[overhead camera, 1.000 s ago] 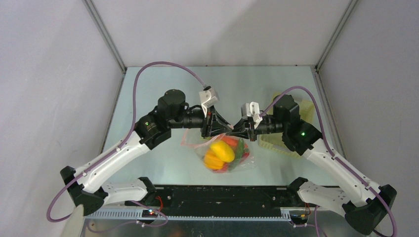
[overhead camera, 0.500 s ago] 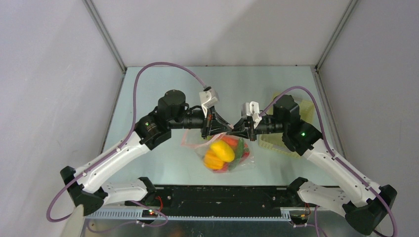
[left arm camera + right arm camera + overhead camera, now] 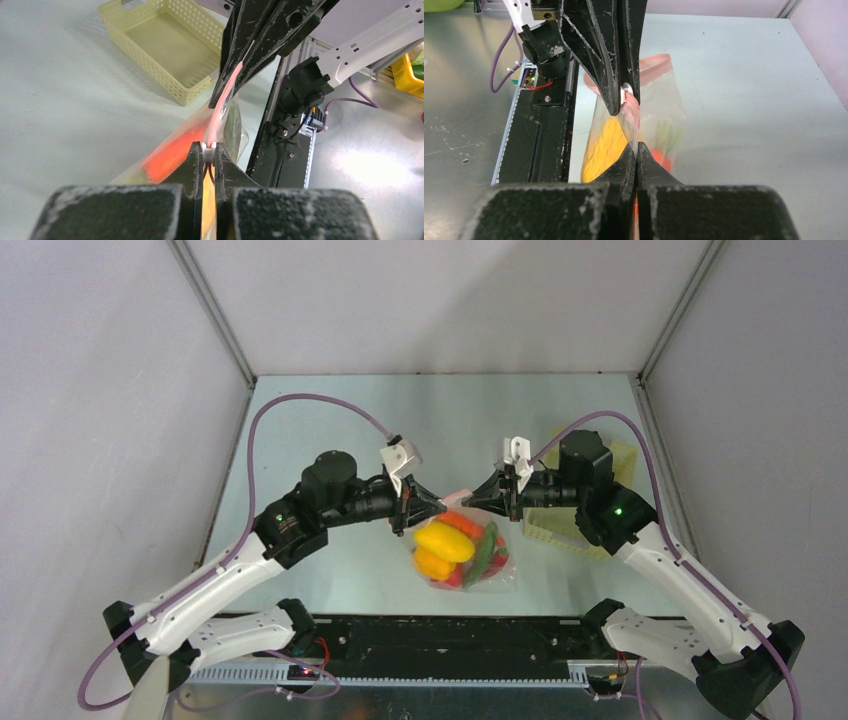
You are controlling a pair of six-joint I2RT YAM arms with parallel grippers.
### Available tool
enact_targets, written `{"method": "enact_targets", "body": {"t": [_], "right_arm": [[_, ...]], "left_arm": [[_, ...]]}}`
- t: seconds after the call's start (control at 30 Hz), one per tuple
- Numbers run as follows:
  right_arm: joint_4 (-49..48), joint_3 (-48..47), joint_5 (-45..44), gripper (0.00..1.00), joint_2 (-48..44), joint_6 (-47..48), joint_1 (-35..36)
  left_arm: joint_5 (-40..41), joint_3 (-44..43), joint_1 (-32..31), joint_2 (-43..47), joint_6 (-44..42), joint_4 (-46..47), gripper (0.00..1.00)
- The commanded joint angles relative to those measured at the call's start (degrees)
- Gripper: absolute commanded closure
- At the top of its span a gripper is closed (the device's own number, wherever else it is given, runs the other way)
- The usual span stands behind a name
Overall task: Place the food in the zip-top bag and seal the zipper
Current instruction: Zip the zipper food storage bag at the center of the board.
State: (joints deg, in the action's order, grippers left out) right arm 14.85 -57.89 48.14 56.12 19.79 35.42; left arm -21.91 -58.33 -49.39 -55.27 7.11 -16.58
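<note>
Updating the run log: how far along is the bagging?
Done: the food sits inside the zip-top bag; none shows in the basket. In hand: left gripper and right gripper both pinch the zipper. Left: finishing the seal; how much is closed cannot be told.

Pulled the left gripper (image 3: 436, 508) leftward and nearer the bases, away from the right gripper (image 3: 472, 502). Opened a gap between them, spanned by the zipper (image 3: 456, 501). Drew in the zip-top bag (image 3: 472, 560) on its left side.
</note>
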Motion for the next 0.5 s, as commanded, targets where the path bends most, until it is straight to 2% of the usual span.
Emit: {"method": "enact_targets", "body": {"t": [0.0,0.1,0.47], "right_arm": [[-1.5,-2.7,2.4,1.00,-2.8,1.9,-1.9],[-1.5,-2.6,1.2,1.00,-2.9,1.5,-2.0],[-2.9,-2.7,-6.1,1.00,-4.9,-0.8,-8.4]], "left_arm": [[2.5,0.4,0.5,2.1,-0.6,-5.4,1.00],[0.9,-0.6,0.5,1.4,-1.5,-6.9,1.00],[9.9,3.9,0.4,8.5,5.3,-11.0,1.00]]}}
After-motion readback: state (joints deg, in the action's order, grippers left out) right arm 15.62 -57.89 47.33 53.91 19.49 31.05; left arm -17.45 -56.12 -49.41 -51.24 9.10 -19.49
